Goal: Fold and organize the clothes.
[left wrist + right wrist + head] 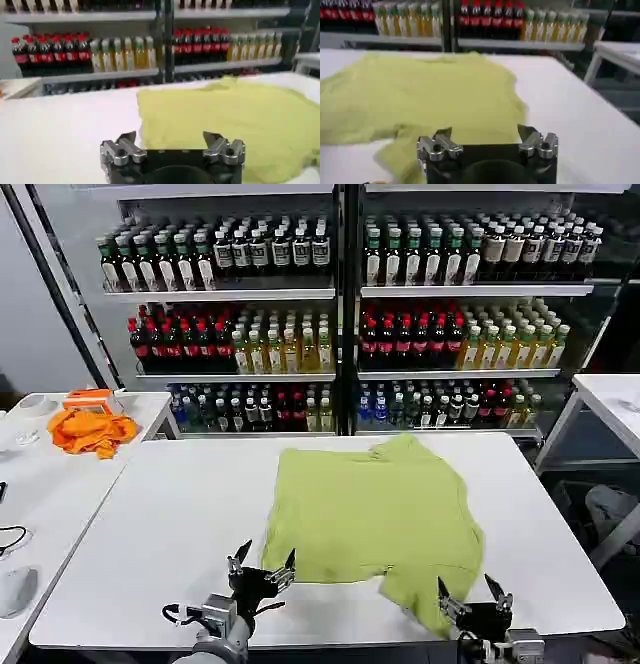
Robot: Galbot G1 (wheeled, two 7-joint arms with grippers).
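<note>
The lime-green T-shirt (375, 519) lies spread and somewhat rumpled on the white table (160, 534), with one sleeve reaching toward the front edge at the right. My left gripper (262, 565) hovers open just off the shirt's near left corner, nothing between its fingers. My right gripper (471, 594) is open at the front edge, over the shirt's near right sleeve. In the left wrist view the shirt (235, 120) lies ahead of the open left gripper (170, 137). In the right wrist view the shirt (425, 95) spreads beyond the open right gripper (485, 132).
An orange cloth (92, 431) lies on a side table at the left. Shelves of bottles (400, 334) stand behind the table. Another white table (615, 404) is at the right. Bare tabletop lies left of the shirt.
</note>
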